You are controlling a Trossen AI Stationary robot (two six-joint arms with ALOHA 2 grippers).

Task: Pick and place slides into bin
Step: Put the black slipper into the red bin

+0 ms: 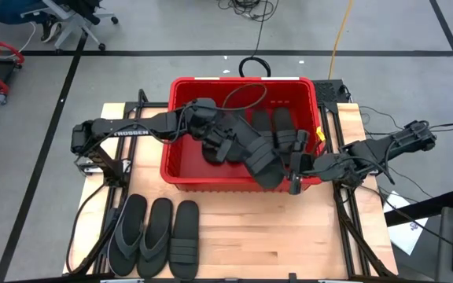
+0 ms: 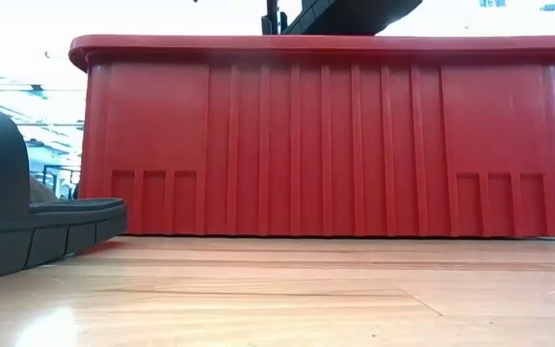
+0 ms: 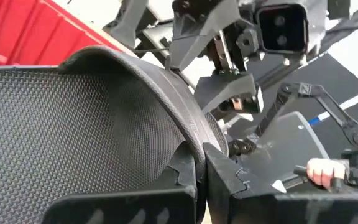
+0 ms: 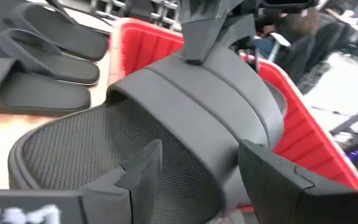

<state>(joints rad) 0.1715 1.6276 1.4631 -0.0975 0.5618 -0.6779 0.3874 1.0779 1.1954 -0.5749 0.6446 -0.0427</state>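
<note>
While poised over the bin [image 1: 181, 169]: left gripper [image 1: 225, 143] clenched on a slide [image 1: 259, 159], right gripper [image 1: 297, 174] released.

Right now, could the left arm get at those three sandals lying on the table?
Probably not yet: the left pincer is shut on a band-strap slide over the red bin; the three sandals lie unobstructed on the table.

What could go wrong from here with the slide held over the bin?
1. The left gripper, shut on the black band-strap foam slide, holds it across the red plastic bin's near rim; released there, it might tip onto the table.
2. The open right gripper sits close beside that slide, so the arms could collide.
</note>
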